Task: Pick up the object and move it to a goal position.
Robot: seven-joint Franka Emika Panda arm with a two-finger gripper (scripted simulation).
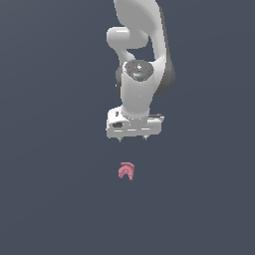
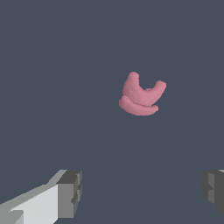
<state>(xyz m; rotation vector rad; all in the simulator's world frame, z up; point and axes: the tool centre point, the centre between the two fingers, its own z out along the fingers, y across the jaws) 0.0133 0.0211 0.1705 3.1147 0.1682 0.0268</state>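
Observation:
The object (image 1: 126,171) is a small pink lump with curved lobes, lying on the dark grey surface. It also shows in the wrist view (image 2: 141,95). My white gripper (image 1: 132,139) hangs above it in the exterior view, apart from it, with its short fingertips pointing down. In the wrist view the gripper (image 2: 142,192) is open and empty: one finger (image 2: 70,193) and the other finger (image 2: 213,188) stand wide apart, and the object lies beyond them, not between them.
The dark grey surface (image 1: 50,199) fills both views. The white arm (image 1: 142,45) rises above the gripper in the exterior view. No other objects show.

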